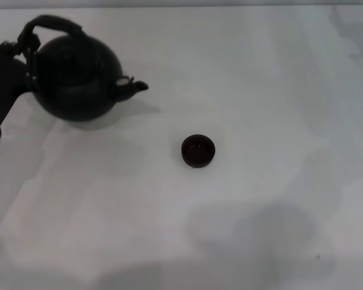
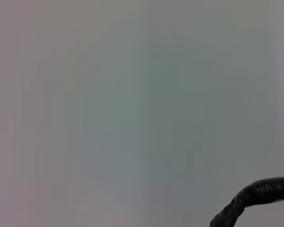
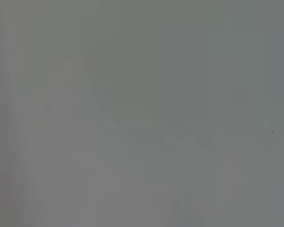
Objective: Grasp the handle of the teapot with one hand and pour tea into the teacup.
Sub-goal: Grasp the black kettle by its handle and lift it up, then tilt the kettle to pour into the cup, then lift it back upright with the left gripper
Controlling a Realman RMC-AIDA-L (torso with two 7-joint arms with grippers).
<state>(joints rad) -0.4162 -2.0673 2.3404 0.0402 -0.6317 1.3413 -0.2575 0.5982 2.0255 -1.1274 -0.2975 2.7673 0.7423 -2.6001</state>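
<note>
My teapot (image 1: 78,75), round and matte black, sits at the far left of the white surface, tilted so its stubby spout points toward the right. Its handle (image 1: 51,24) arches over the top, black with a rough wrapped crest; a curved piece of it also shows in my left wrist view. My teacup (image 1: 198,150), tiny, dark, handleless, stands upright and well apart from the pot, nearer the middle.

Teapot (image 1: 78,75) matte black; handle (image 1: 51,24) rough-wrapped.
</note>
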